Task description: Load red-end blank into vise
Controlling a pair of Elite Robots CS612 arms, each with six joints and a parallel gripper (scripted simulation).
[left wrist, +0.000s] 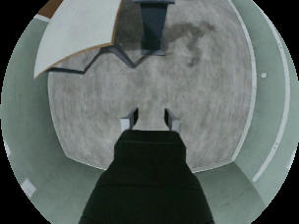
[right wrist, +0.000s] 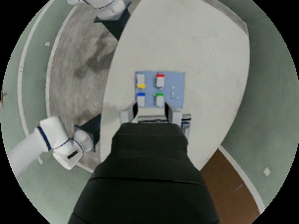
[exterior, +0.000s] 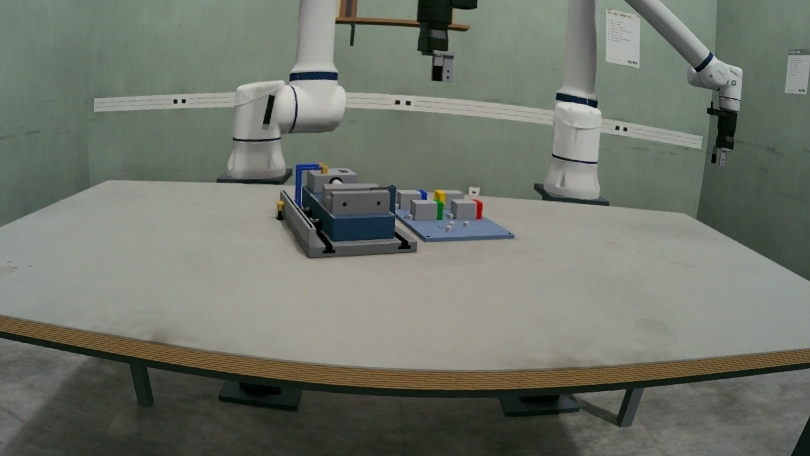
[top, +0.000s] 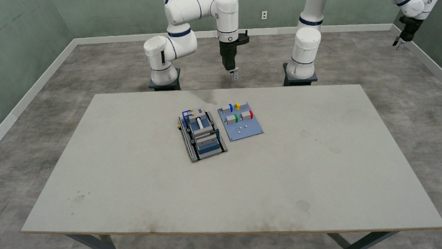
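The blank with the red end (top: 245, 116) (exterior: 463, 210) (right wrist: 159, 83) stands on the blue plate (top: 251, 130) (exterior: 484, 231) (right wrist: 178, 79), its red end facing away from the vise. The milling vise lies beside the plate; its fixed jaw (top: 206, 141) (exterior: 359, 202) is the end block without hoses. A thin dark rod on a blue bracket (top: 217, 134) (exterior: 392, 198) is by the jaws. The low bars cannot be made out. My right gripper (top: 234, 75) (exterior: 442, 66) (right wrist: 150, 107) is open and empty, high above the table's back. My left gripper (top: 397, 45) (exterior: 718, 157) (left wrist: 150, 113) is open and empty, far off the table.
Blanks with blue (top: 226, 108), yellow (top: 243, 106) and green (top: 231, 119) ends stand on the plate around the red one. Small pegs (top: 245, 126) stick up from its front part. Blue hoses (top: 183, 116) (exterior: 298, 182) rise at the vise's back left.
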